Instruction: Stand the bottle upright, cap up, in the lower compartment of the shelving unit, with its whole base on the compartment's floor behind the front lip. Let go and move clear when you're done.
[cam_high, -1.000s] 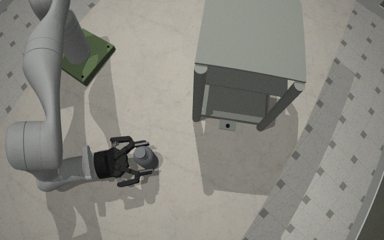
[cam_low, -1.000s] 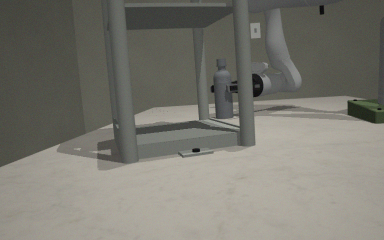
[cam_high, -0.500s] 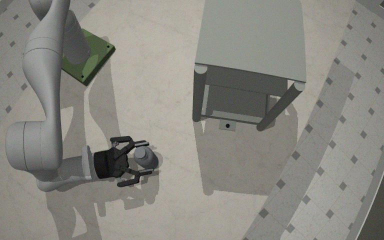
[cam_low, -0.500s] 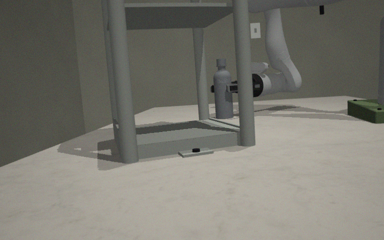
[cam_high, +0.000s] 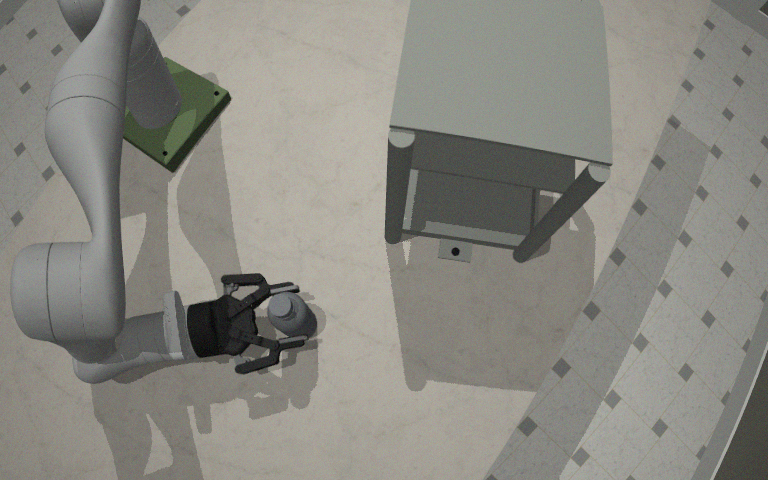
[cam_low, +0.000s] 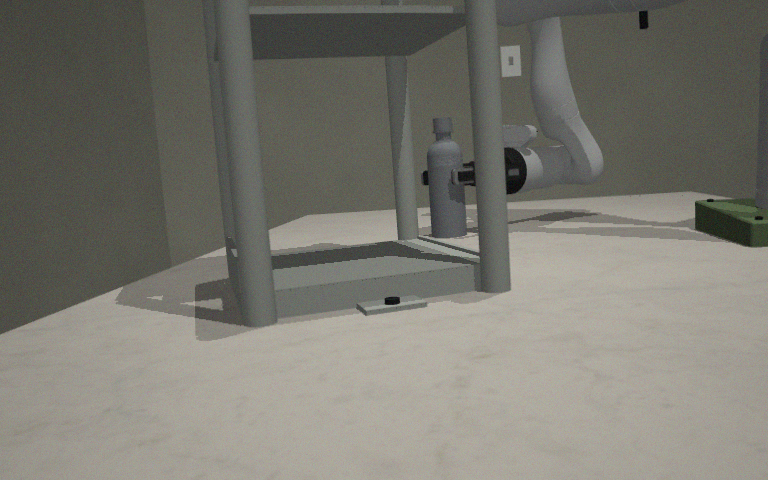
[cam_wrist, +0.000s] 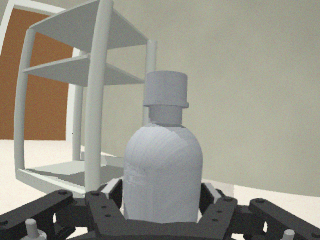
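The grey bottle (cam_high: 291, 315) stands upright, cap up, on the table, well to the left of the shelving unit (cam_high: 498, 113). It also shows in the side view (cam_low: 446, 181) behind the unit's posts, and fills the wrist view (cam_wrist: 162, 160). My gripper (cam_high: 298, 313) lies level with one finger on each side of the bottle's body; the fingers are open, close to its sides, with small gaps. The lower compartment (cam_low: 362, 266) is an empty tray with a low front lip.
A small flat plate with a black knob (cam_low: 390, 303) lies on the table in front of the compartment's lip. The unit's round posts (cam_low: 487, 147) stand at its corners. The arm's green base plate (cam_high: 181, 113) is at the far left.
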